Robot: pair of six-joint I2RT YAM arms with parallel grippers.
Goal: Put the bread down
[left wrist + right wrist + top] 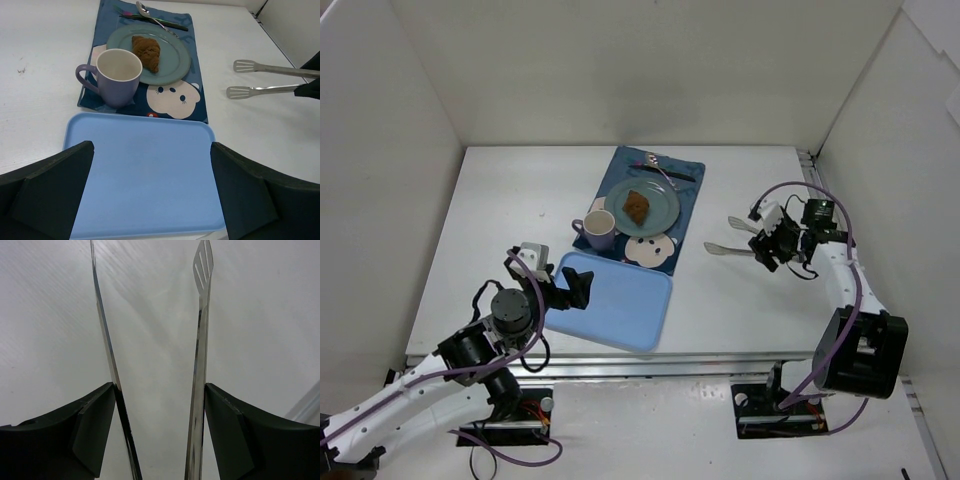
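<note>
**Put-away stage.** We are gripping steel tongs (725, 248) in the right gripper (767, 240). Its fingers (90, 420) are bearing on the outside of each tong arm, with the blades standing apart. The bread (637, 207) is lying on a teal plate (175, 65), well beyond the blade tips. The left gripper (152, 165) is hovering wide open over a light blue tray (620, 310), with the bread far ahead of its fingers. We are judging that the next move calls for setting the tongs down on the table, then letting go.
</note>
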